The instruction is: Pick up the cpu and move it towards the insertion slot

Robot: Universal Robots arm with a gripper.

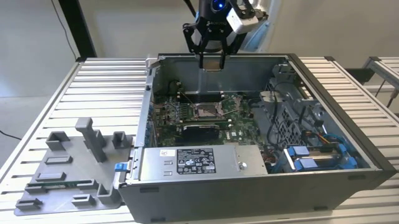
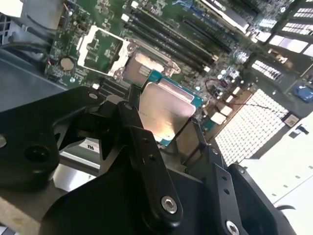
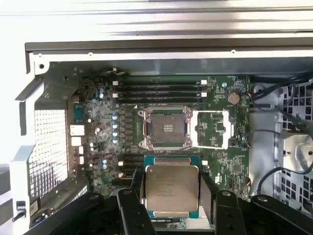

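The cpu (image 3: pixel 171 190) sits clamped in the pincer (image 3: pixel 172 196), held high and off to one side of the insertion slot (image 3: pixel 165 128).

a slatted metal table (image 1: pixel 93 88) carries everything. on it stands an open computer case (image 1: pixel 249 186), reaching from the middle towards the exterior view's right. just beside the case, on the exterior view's left, lies a grey fixture tray (image 1: pixel 68 175) with upright blocks and shallow holders; a thin green memory stick (image 1: pixel 59 185) lies in one holder near its front edge. a second slatted surface (image 1: pixel 383 65) stands apart at the exterior view's right edge.
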